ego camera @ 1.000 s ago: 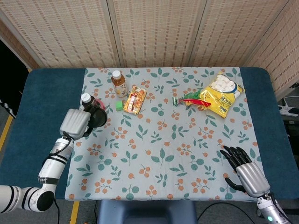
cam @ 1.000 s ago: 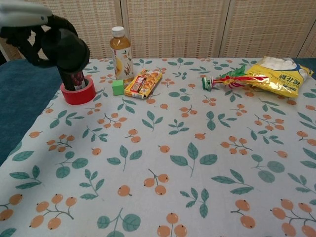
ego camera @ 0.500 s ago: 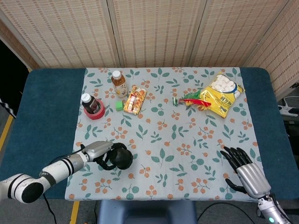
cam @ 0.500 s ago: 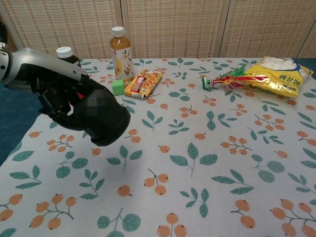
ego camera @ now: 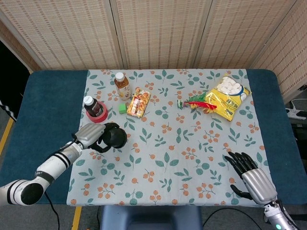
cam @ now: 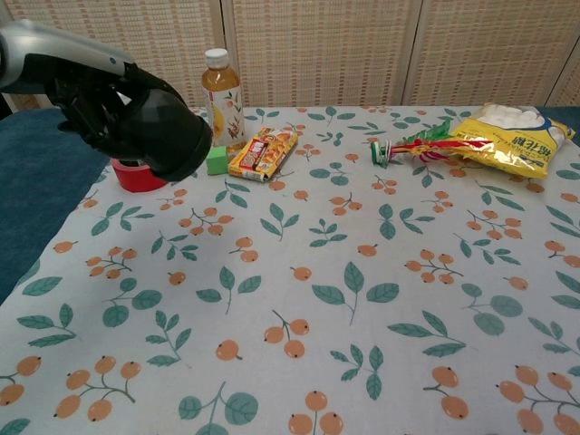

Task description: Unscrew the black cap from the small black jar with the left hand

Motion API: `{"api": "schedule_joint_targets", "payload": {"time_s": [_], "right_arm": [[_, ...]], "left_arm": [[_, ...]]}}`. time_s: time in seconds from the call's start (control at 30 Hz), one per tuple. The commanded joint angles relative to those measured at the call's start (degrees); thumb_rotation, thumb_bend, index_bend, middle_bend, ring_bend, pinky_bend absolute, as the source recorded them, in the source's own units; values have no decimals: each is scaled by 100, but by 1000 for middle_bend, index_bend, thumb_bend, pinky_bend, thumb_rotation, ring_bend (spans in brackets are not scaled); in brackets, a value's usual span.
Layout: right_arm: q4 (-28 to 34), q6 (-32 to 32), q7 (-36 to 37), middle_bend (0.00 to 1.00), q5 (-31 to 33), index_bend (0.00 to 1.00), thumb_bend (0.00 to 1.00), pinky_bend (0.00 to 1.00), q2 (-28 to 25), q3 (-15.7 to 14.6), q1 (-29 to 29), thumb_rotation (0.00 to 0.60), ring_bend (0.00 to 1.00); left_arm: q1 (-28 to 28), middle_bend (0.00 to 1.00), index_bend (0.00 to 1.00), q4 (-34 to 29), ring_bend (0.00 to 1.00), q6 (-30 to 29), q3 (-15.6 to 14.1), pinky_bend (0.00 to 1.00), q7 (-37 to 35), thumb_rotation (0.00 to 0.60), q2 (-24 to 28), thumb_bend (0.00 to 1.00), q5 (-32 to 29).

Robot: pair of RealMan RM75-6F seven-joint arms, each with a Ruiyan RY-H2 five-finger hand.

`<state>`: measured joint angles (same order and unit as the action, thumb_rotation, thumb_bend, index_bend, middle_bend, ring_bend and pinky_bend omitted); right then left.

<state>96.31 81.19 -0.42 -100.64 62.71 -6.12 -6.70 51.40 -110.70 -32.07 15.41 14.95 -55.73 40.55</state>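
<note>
1. Your small black jar (ego camera: 115,136) is off the table, gripped in your left hand (ego camera: 94,136), over the left side of the leaf-print cloth (ego camera: 192,143) and nearer you than the red tape roll (ego camera: 97,114). In the chest view it hangs in front of that roll, its round dark end turned toward the camera.
2. I cannot tell where the black cap meets the jar body; both are the same dark colour and the fingers (cam: 86,109) wrap the far side.
3. Judging by its look, the jar is rigid, light and smooth, so it can slip or spin in the grasp. Take the cap by its rim with the fingertips and keep the body braced, or the whole jar turns with the cap.
4. Your right hand (ego camera: 250,176) hovers near the front right corner of the table, holding nothing, fingers spread, well apart from the jar. The task gives the unscrewing to the left, so the body needs a hold from somewhere.
5. Just behind the jar stands a dark bottle with a white cap (ego camera: 89,103) inside the tape roll; beyond it a tea bottle (ego camera: 123,86), a green block (ego camera: 123,108) and a snack packet (ego camera: 138,101).
6. Well apart on the right lie a yellow bag of marshmallows (ego camera: 228,96) and a red-and-green wrapped item (ego camera: 195,103).
</note>
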Motion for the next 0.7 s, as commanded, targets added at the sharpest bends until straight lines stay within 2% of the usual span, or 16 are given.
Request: {"api": "schedule_joint_targets", "payload": {"time_s": [0.03,0.1,0.13,0.2,0.27,0.33,0.4,0.47,0.53,0.63,0.7], "right_arm": [[-1,51,42,0,-22,0,194,0,-29,-6,16,600,0],[-10,81,69,0,-30,0,194,0,-46,-7,25,600,0],[-14,89,84,0,-37,0,194,0,-53,-11,27,600,0],[-23,76,108,0,-40,0,195,0,-53,-14,19,600,0],[-28,32,96,0,-40,0,195,0,-41,-18,0,600,0],[-23,-24,55,0,-31,0,194,0,-18,-24,-17,600,0],[-7,-59,13,0,-25,0,194,0,-4,-31,-24,600,0],[11,-70,-20,0,-21,0,194,0,3,-40,-19,600,0],[23,-53,-40,0,-25,0,194,0,2,-42,-9,600,0],[30,-37,-37,0,-38,0,194,0,-3,-46,-5,600,0],[25,-29,-28,0,-43,0,194,0,-7,-46,-4,600,0]], "left_arm": [[-1061,836,809,503,601,-412,397,836,760,600,-354,727,1588],[-981,836,809,979,601,-1924,20,838,2364,600,-904,726,1224],[-937,836,809,1159,601,-2761,-88,838,3224,600,-1302,725,851],[-857,836,809,1237,601,-3421,-159,839,4002,600,-1705,722,287],[-782,836,809,1056,601,-3293,-181,836,4117,600,-1768,718,-217],[-763,836,809,664,601,-2601,-127,831,3662,600,-1496,717,-641],[-786,836,809,416,601,-2149,-24,830,3155,600,-1236,717,-563],[-852,837,809,429,601,-2443,-57,834,3054,600,-1177,717,79],[-897,838,809,682,602,-3106,-214,834,3369,600,-1339,716,562],[-804,838,809,1199,602,-3915,-380,829,4335,600,-1679,716,387],[-792,838,809,1241,601,-3865,-365,829,4303,600,-1783,713,160]]}}
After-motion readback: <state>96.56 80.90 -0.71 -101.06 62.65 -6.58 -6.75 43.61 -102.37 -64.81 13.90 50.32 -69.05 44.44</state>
